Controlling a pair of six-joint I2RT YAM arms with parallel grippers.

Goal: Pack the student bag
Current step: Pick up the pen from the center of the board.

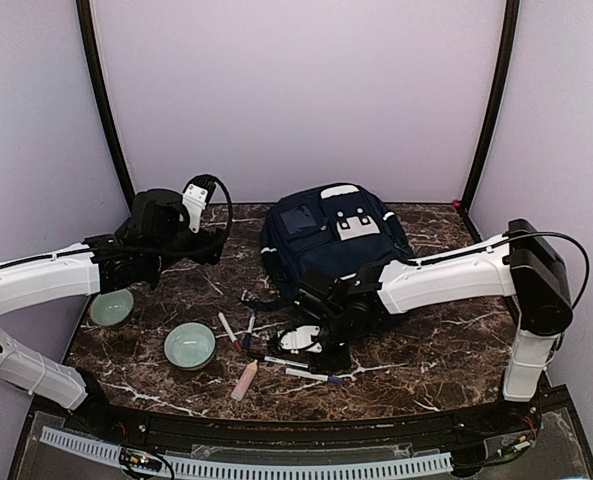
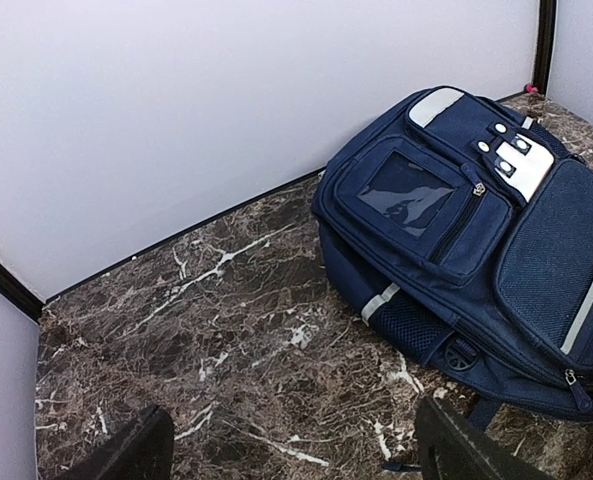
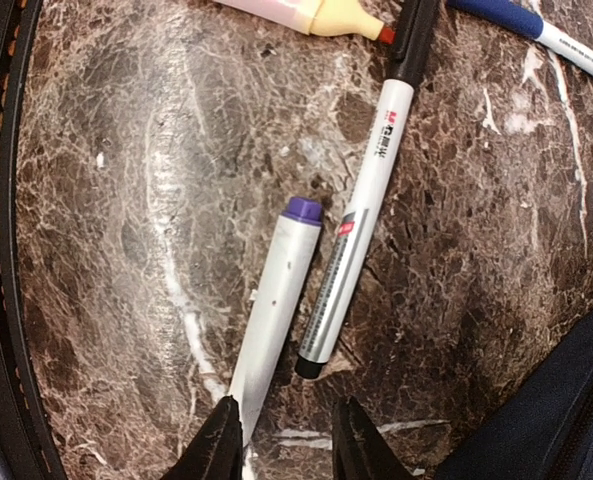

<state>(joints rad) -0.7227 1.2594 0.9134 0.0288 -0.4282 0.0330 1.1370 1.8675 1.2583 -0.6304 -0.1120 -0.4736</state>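
From above, the student bag (image 1: 331, 240) lies at the back middle of the surface (image 1: 446, 360), just behind the low right pincer (image 1: 311, 345); that arm is nearer.

On the left wrist, the left pincer (image 2: 296, 462) stands wide apart and empty, with bare surface between it and the bag.

On the right wrist, the left finger partly covers the tail of the purple-capped marker (image 3: 276, 300), whose long axis points away. The jaws do not clamp it.

Bright, even light; soft shadows; sharp focus.
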